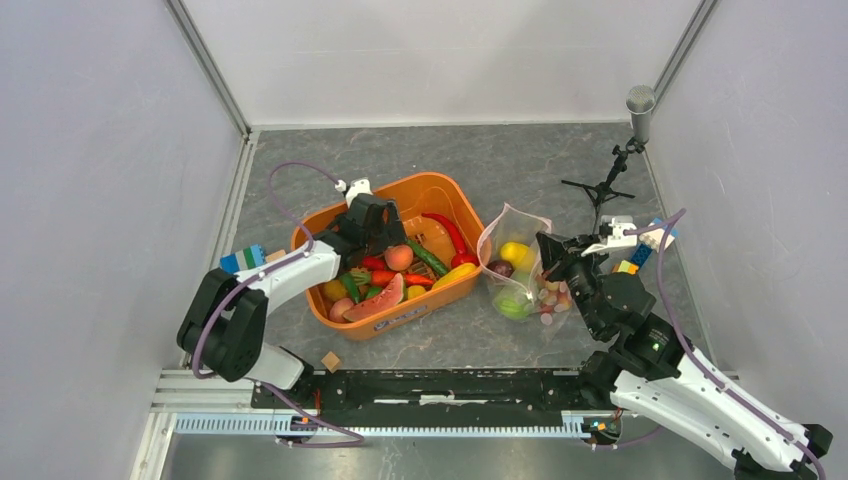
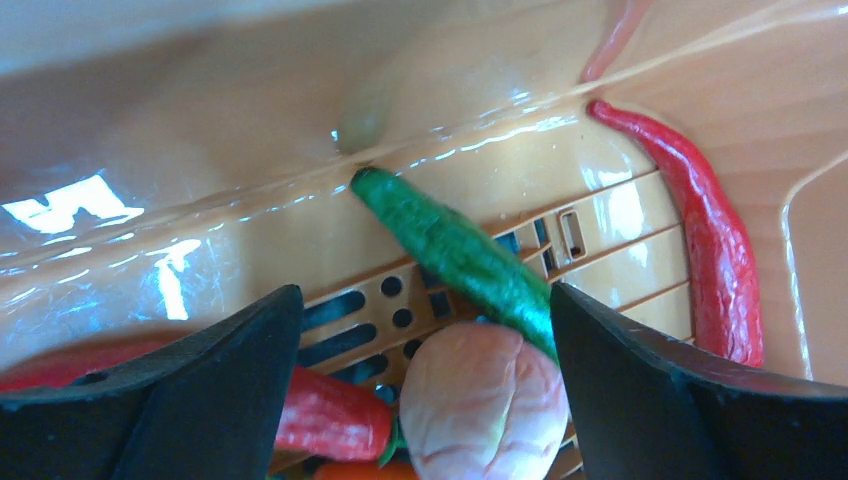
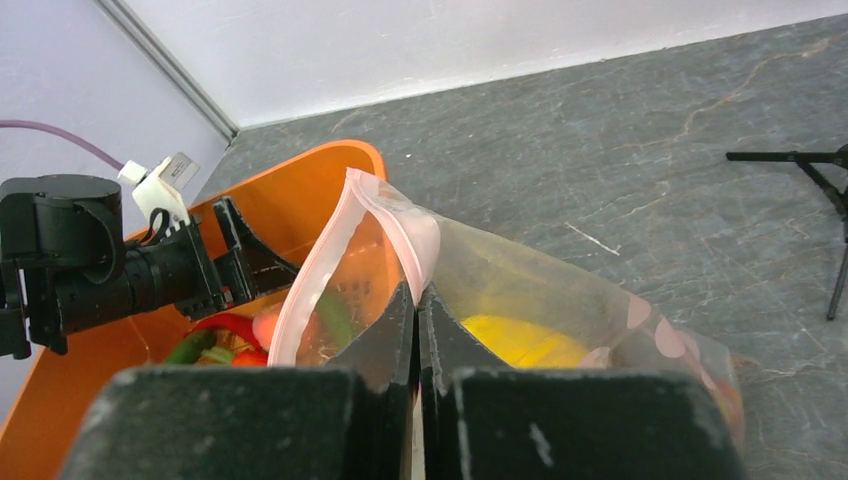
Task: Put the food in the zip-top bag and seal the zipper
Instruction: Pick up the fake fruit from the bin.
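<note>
Only some of the food in the orange tub [image 1: 440, 181] is covered from above by the left claw [image 1: 384, 232] and its arm, and the pieces under them cannot be told apart there. In the left wrist view the peach-coloured fruit [image 2: 485, 400] is cut off at the bottom edge, and a red piece [image 2: 335, 415] is half behind the left finger. The bag [image 1: 497, 240] is clear but crumpled. Of its contents only a yellow piece, a green piece and a dark purple piece read plainly (the small pale things at its near end are too blurred to name). The right wrist view's lower half is filled by its own fingers.

The left claw stands spread wide inside the tub, holding nothing. The peach-coloured fruit lies between its fingers, close against the right one, with a green pod [image 2: 450, 250] slanting behind it and a red chilli [image 2: 712, 260] further right. The right claw [image 3: 415, 300] is pressed together, pinching the bag's rim at the pink strip [image 3: 385, 215], and the mouth stands open. The bag lies on the table [image 1: 500, 150] just right of the tub.
</note>
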You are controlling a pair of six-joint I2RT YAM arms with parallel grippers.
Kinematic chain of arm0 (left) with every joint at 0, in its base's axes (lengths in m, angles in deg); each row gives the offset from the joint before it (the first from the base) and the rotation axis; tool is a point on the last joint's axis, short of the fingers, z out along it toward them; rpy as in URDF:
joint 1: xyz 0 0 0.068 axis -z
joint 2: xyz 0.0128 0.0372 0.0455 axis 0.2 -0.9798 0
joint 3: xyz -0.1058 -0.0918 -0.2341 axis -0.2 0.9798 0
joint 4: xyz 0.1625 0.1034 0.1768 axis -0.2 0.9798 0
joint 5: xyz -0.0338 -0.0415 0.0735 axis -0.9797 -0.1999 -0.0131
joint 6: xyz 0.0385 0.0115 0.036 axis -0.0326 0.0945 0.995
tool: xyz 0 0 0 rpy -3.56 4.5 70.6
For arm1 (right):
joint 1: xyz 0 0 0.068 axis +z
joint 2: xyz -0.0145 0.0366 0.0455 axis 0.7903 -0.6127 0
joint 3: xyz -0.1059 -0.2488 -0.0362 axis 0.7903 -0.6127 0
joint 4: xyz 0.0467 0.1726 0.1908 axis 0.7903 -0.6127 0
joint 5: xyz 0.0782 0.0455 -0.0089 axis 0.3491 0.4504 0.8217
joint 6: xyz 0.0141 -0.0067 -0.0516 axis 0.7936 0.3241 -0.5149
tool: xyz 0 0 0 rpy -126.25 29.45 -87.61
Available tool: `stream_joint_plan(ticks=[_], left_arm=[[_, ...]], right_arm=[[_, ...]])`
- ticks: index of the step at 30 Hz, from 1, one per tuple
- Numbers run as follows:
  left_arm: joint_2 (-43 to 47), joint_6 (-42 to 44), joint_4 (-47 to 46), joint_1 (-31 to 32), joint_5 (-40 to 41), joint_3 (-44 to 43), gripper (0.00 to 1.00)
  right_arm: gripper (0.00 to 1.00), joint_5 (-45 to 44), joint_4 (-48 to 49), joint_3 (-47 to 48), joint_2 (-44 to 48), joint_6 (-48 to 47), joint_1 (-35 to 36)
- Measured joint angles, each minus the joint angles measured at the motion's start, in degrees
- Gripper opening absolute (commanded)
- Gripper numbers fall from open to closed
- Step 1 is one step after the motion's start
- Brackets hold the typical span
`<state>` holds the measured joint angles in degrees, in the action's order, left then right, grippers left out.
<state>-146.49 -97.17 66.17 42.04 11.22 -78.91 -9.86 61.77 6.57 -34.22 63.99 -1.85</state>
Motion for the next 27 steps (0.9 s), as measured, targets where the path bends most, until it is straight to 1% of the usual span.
stream_joint_plan(ticks=[6, 13, 14, 17, 19, 21, 25, 27], left_arm=[[1.46, 4.61, 2.8, -0.04, -4.87, 0.07, 1.0], [2.8, 8.55, 2.97, -0.04, -12.02, 2.82, 1.0], [2.91, 8.92, 3.26, -0.04, -13.03, 2.82, 0.98], [3.3, 10.45, 4.46, -0.04, -15.23, 2.78, 0.85], [3.61, 10.8, 5.14, -0.04, -16.02, 2.78, 0.71], [4.13, 11.13, 6.01, -0.04, -16.48, 2.78, 0.63], [6.56, 11.21, 7.72, -0.04, -17.09, 2.8, 0.53], [8.74, 11.23, 8.11, -0.04, -17.09, 2.8, 0.51]], right_arm=[[0.02, 2.54, -0.55, -0.04, -0.42, 2.03, 0.0], [0.02, 3.58, -1.42, -0.17, -0.44, 3.8, 0.0], [0.02, 3.76, -1.62, -0.17, -0.44, 4.04, 0.0], [0.02, 4.09, -1.64, -0.26, -0.44, 4.48, 0.0], [0.02, 4.39, -1.55, -0.55, -0.39, 4.7, 0.0], [0.02, 4.66, -1.55, -1.16, -0.33, 4.87, 0.0], [0.02, 5.09, -1.73, -1.36, -0.44, 4.92, 0.0], [0.02, 5.31, -1.73, -1.36, -0.39, 5.16, 0.0]])
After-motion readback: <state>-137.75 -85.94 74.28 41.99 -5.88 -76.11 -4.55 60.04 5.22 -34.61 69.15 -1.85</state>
